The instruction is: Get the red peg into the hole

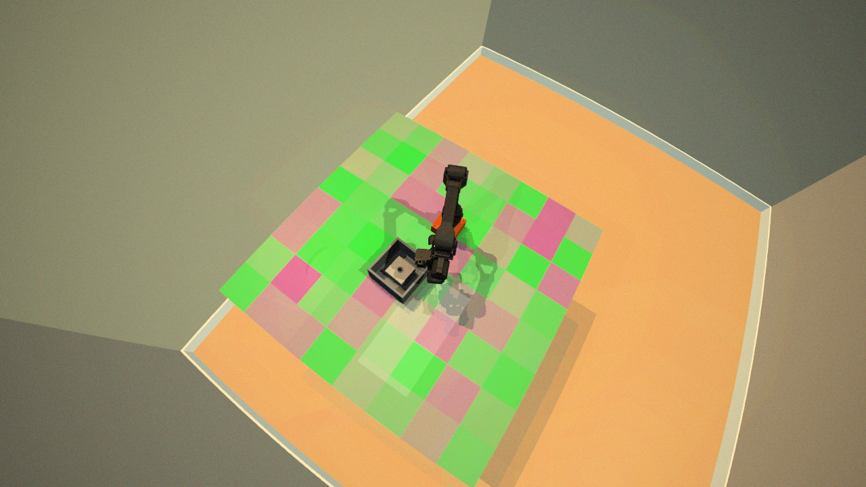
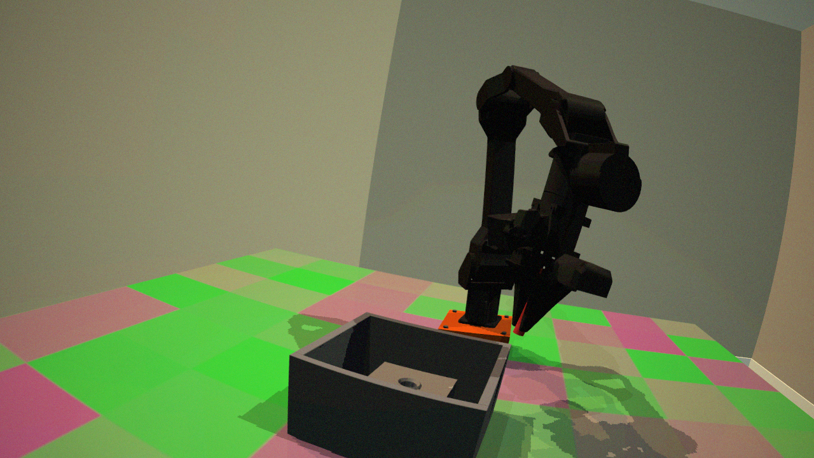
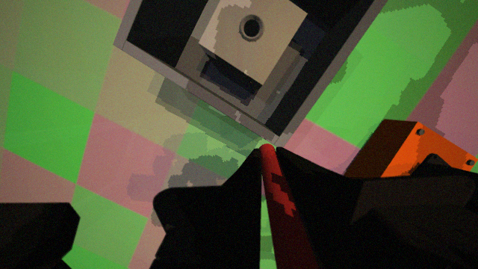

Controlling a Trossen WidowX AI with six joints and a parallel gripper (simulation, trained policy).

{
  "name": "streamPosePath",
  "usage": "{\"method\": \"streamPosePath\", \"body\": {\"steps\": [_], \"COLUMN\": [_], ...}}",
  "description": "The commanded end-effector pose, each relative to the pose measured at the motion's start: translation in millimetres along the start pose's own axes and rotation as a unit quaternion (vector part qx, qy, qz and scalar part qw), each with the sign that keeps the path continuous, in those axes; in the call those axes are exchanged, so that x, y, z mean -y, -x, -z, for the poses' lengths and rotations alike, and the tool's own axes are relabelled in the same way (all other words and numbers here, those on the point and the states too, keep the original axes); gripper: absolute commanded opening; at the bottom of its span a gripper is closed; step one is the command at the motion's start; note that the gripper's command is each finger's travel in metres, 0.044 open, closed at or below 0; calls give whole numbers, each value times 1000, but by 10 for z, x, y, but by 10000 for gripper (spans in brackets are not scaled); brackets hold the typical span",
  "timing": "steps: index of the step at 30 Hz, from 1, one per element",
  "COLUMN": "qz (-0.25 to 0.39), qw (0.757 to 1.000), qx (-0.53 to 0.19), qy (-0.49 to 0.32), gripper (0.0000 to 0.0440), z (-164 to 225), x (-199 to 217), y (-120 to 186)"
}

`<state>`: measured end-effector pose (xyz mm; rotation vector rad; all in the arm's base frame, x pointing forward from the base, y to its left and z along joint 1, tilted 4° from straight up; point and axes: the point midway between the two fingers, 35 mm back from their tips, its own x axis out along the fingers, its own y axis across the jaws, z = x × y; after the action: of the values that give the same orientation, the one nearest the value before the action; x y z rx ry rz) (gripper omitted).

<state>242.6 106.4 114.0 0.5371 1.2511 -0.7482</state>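
The red peg (image 2: 520, 321) (image 3: 274, 175) is between the fingers of my gripper (image 3: 267, 150), which is shut on it. Its lower end sticks out a little past the fingertips, and it is tilted in the exterior view. The gripper holds it above the table, outside the box, near a corner of the rim. The open dark box (image 1: 382, 287) (image 2: 381, 404) (image 3: 160, 66) stands on the table. The pale plate (image 1: 392, 270) (image 2: 392, 372) (image 3: 228, 41) lies at its bottom, and its round hole (image 1: 399, 269) (image 2: 409, 383) (image 3: 252, 28) is empty. The peg is hidden in the top view.
The orange arm base (image 1: 439, 226) (image 2: 455, 328) (image 3: 405, 157) stands close beside the box. The box walls rise around the plate. The table (image 1: 327, 357) has a green and pink checkered top, with dark arm shadows beside the box.
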Motion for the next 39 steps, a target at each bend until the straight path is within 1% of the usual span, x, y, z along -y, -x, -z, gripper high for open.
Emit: {"method": "streamPosePath", "body": {"steps": [1, 10, 19, 27, 34, 36, 39], "qz": [-4, -5, -7, -9, -14, -14, -14], "qw": [1000, 999, 999, 1000, 1000, 999, 999], "qx": [9, 24, 24, 6, -15, -23, -33], "qy": [-15, -46, -46, -22, 10, 19, 26], "gripper": [0, 0, 0, 0, 1, 23, 90], "z": [-156, -598, -983, -1166, -1185, -1180, -1181], "x": [-14, -33, -32, -2, 0, 0, 2], "y": [22, -88, -304, -521, -733, -787, -852]}}
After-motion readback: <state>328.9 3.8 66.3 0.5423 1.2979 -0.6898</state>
